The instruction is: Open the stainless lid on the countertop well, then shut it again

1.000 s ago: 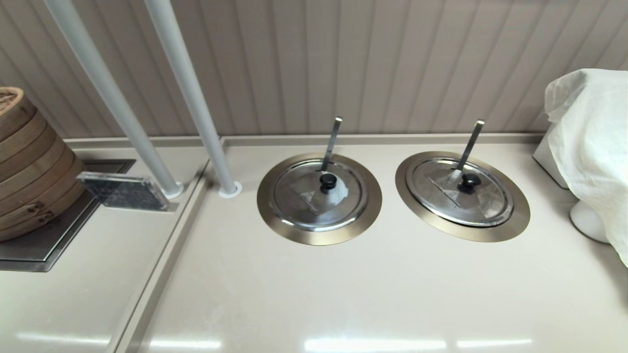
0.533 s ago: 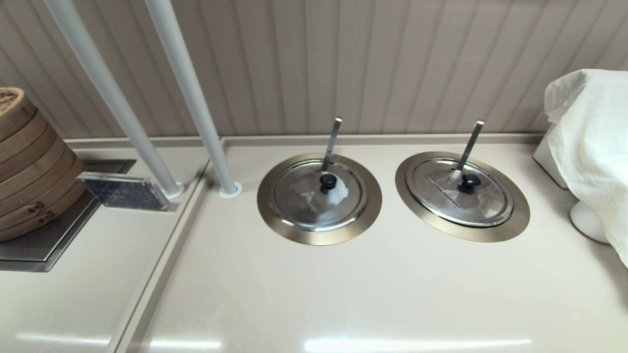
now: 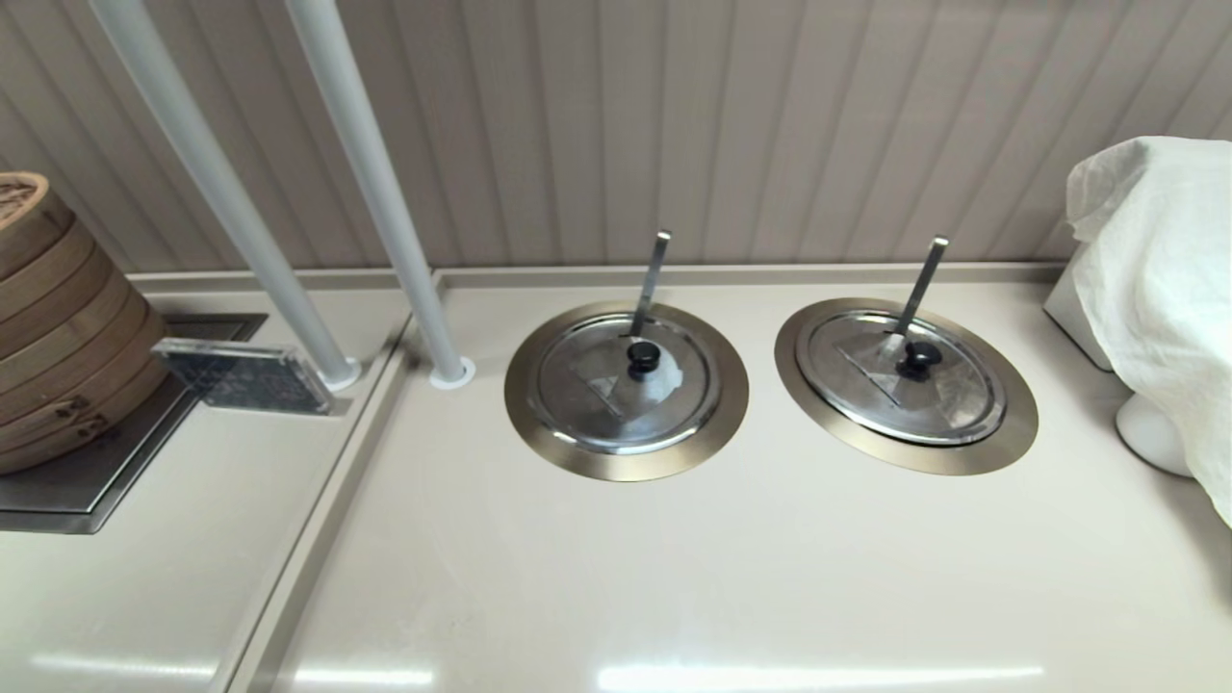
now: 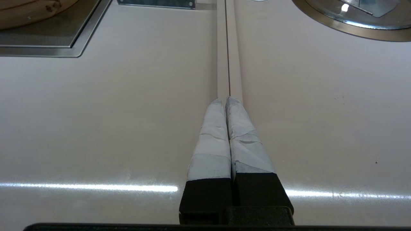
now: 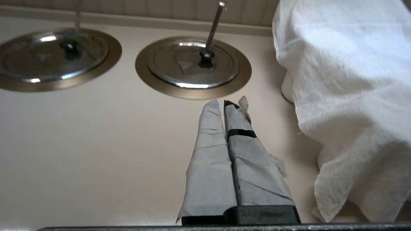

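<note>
The stainless lid (image 3: pixel 948 399) lies flat and closed on the countertop well (image 3: pixel 1020 414), the right one of two. Its black knob (image 3: pixel 919 358) sits on the wedge flap, and a flat steel utensil handle (image 3: pixel 922 284) sticks up behind it. Neither arm shows in the head view. In the right wrist view my right gripper (image 5: pixel 223 104) is shut and empty, over the near part of the counter, still well short of that lid (image 5: pixel 179 69) and its bronze ring (image 5: pixel 141 69). My left gripper (image 4: pixel 223 100) is shut and empty over the counter seam (image 4: pixel 227 48), far left of the well.
The twin lid (image 3: pixel 587 385) with a whitish patch covers the left well (image 3: pixel 525 404). A white cloth (image 3: pixel 1165 289) drapes over something at the right, close to my right gripper. Two grey poles (image 3: pixel 385 212), a clear sign holder (image 3: pixel 245 377) and bamboo steamers (image 3: pixel 58 327) stand at the left.
</note>
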Available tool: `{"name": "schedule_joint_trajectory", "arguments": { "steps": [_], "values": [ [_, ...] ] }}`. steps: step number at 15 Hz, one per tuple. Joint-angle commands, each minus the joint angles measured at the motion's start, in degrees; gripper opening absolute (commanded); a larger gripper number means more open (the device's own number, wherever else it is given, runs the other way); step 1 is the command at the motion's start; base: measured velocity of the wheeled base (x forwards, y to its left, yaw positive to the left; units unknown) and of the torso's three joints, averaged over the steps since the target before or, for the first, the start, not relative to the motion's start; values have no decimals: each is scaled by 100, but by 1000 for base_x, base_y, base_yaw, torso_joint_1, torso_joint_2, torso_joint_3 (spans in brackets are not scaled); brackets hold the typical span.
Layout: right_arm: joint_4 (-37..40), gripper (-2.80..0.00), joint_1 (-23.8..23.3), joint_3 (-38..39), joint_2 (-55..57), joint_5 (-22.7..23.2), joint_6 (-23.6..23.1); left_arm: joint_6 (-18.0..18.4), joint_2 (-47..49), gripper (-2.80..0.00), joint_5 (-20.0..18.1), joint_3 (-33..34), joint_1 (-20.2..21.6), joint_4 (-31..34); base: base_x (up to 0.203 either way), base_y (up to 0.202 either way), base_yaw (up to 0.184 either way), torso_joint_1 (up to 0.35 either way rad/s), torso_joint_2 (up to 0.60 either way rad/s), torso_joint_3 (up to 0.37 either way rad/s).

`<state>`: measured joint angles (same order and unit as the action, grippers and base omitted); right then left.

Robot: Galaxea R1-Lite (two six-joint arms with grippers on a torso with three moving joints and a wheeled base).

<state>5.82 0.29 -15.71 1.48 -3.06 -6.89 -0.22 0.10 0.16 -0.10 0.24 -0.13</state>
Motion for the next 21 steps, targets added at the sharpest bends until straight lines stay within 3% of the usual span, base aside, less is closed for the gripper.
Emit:
{"name": "schedule_joint_trajectory", "arguments": {
  "steps": [1,3,5,21],
  "values": [
    [-560,-280,-12,1253,-158,15,-81,-4,-1,-280,2,1,2,-4,0,0,0,0,0,0],
    [-604,-280,-17,1649,-146,220,163,-4,-1,-280,2,1,2,-4,0,0,0,0,0,0],
    [-599,-280,-20,1570,-140,330,469,-4,-1,-280,2,1,2,-4,0,0,0,0,0,0],
    [-599,-280,-20,1571,-140,327,501,-4,-1,-280,2,1,2,-4,0,0,0,0,0,0]
  ]
}}
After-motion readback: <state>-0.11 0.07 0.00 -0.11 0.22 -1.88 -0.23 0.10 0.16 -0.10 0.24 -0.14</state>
